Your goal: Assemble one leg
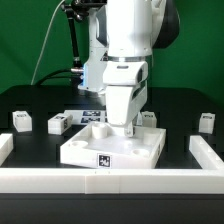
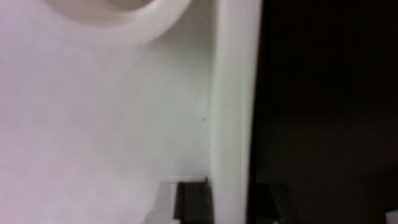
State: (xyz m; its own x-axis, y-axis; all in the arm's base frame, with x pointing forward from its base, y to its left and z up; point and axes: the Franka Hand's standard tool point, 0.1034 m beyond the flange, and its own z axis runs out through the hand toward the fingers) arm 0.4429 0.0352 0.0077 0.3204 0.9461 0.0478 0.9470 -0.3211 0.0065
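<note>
The large white square piece (image 1: 112,147) with round corner sockets lies flat in the middle of the table. My gripper (image 1: 126,127) points straight down at its far edge. In the wrist view the piece's top (image 2: 107,120) fills most of the frame, with one round socket (image 2: 103,10) at a corner. My two dark fingertips (image 2: 192,205) stand on either side of the piece's thin edge wall (image 2: 231,100), and my gripper (image 2: 231,203) is closed on it. Several small white legs stand loose on the table: two at the exterior view's left (image 1: 22,121) (image 1: 58,124) and two at its right (image 1: 150,118) (image 1: 206,122).
A low white wall (image 1: 110,183) runs along the front, with side pieces at the exterior view's left (image 1: 5,147) and right (image 1: 207,152). The marker board (image 1: 85,117) lies behind the square piece. The table is black.
</note>
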